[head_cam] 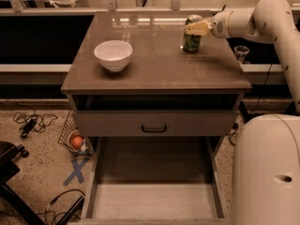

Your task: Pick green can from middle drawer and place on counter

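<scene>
The green can point(191, 40) stands upright on the counter point(154, 64), at its back right. My gripper point(197, 28) is at the can's upper part, reaching in from the right on the white arm point(262, 18), and partly covers the can's top rim. The middle drawer point(154, 200) is pulled out at the bottom of the view; its pale floor holds nothing that I can see.
A white bowl point(113, 55) sits on the counter's left side. A closed drawer front with a black handle point(153, 128) lies above the open drawer. My white base point(267, 172) fills the lower right. Cables, a blue floor mark point(76, 171) and a wire basket point(75, 137) lie at left.
</scene>
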You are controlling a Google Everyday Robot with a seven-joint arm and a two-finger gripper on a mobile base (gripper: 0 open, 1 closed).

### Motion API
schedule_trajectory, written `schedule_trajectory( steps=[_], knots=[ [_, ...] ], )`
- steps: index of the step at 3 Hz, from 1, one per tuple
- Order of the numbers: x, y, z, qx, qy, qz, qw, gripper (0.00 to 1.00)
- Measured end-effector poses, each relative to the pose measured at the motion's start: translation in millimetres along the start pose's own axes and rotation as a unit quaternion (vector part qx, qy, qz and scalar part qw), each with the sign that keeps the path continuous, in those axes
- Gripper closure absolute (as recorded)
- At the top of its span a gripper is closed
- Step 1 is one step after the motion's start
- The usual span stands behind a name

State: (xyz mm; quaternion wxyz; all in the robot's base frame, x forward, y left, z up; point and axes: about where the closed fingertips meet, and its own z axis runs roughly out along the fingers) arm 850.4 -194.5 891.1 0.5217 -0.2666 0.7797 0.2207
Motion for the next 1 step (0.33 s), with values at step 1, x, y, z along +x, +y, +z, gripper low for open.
schedule_trajectory(
  steps=[1],
  knots=[
    [1.5, 2.0, 4.0, -0.003, 0.001, 0.001, 1.0000, 0.01]
  ],
)
